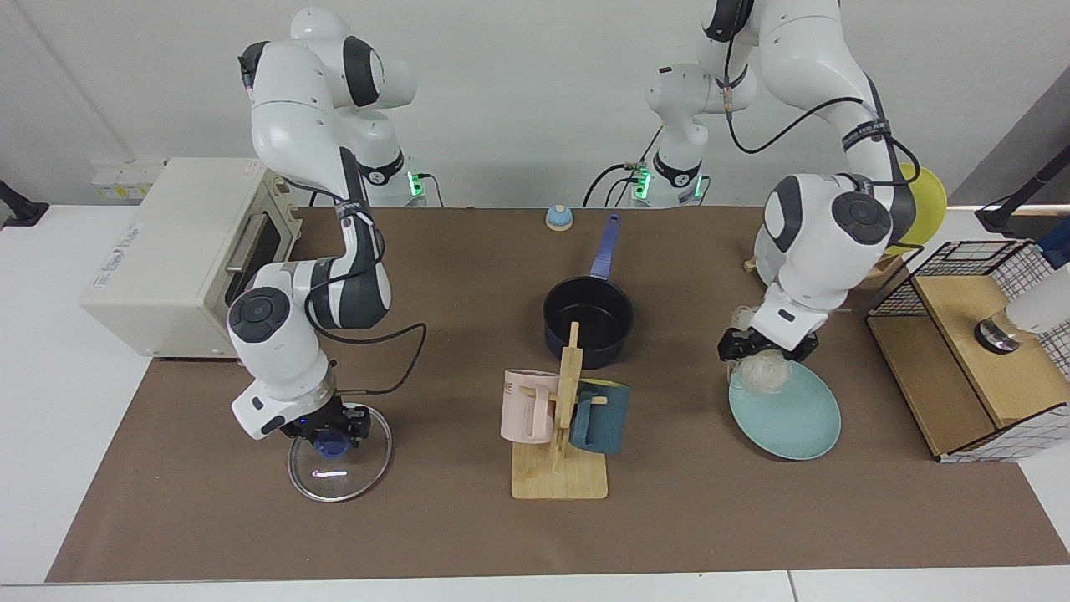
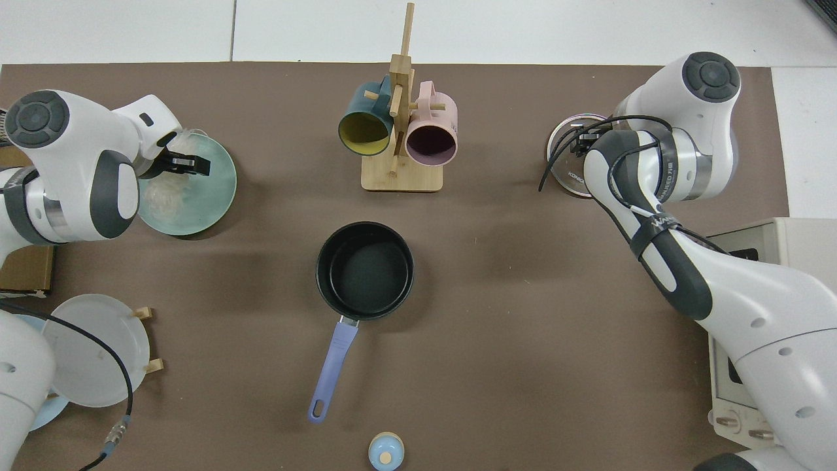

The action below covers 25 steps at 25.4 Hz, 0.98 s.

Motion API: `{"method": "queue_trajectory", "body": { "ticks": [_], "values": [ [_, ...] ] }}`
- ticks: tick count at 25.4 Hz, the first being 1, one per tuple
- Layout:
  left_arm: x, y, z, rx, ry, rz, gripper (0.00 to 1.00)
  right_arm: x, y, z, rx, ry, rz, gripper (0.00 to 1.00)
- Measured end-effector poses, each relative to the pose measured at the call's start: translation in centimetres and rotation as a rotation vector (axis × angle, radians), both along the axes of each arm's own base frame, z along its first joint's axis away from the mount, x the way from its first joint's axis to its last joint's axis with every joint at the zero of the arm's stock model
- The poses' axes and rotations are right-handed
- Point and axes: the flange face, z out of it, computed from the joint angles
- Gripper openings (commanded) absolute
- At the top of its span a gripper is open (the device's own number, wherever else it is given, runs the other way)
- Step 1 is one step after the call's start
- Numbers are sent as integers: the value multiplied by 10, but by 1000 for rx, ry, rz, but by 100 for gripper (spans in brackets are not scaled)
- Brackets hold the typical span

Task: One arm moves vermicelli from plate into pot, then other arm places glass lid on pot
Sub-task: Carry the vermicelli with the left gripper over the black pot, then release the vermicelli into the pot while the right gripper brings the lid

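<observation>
Brown matting covers the tabletop (image 1: pixel 752 518), with a white wall behind the two arm bases. In the facing view the left hand (image 1: pixel 755 345) hangs above the far rim of the plate (image 1: pixel 794 414), its fingers pinching the vermicelli (image 1: pixel 762 373), which dangles as a pale tangle clear of the plate's surface. In the top view that same tangle (image 2: pixel 163 193) shows over the plate (image 2: pixel 212 196), so it looks lifted but not yet carried away.

What the coming move turns on: in the facing view the pot (image 1: pixel 588 318) lies at about 9 o'clock from the left hand, well apart, with its handle pointing away to 12 o'clock, so the open mouth is unobstructed from that side. The mug rack (image 1: pixel 562 418) stands just in front of the pot, at its 6 o'clock, and should be out of a straight sideways path.

The right hand (image 1: pixel 328 428) is low over the glass lid (image 1: pixel 338 456), fingers pressed around its blue knob, and the lid looks to be on the matting. It is at about 8 o'clock from the pot.
</observation>
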Motion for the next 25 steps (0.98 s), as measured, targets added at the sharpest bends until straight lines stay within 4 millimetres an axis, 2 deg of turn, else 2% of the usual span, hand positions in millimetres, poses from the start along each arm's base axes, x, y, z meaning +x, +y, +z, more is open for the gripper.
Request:
{"method": "queue_trajectory", "body": {
  "ticks": [2,5,8,13,16,19,20,21,22,25],
  "values": [
    [-14,-34,4,-6,10,33,0,1,0,9,0,-14,-1,0],
    [-40,-91,0,-5,32,80,0,0,-1,33,1,-42,-2,0],
    [-62,-134,-6,1,46,105,0,-6,-4,58,1,-48,-7,0],
    [-90,-185,-15,-9,29,142,0,-27,-13,101,2,-48,-18,0],
    [-107,-212,-30,-25,9,159,0,-48,-14,131,2,-47,-20,0],
    [-122,-226,-50,-40,-6,161,0,-75,-15,160,2,-18,-21,0],
    [-126,-228,-56,-41,-7,159,28,-84,-15,169,1,-5,-22,0],
    [-129,-228,-61,-40,-6,157,76,-93,-15,178,1,9,-22,0],
    [-130,-228,-65,-39,-4,157,100,-100,-16,185,1,20,-23,0],
    [-130,-223,-70,-35,-1,163,100,-120,-17,206,0,42,-25,0]
  ]
}}
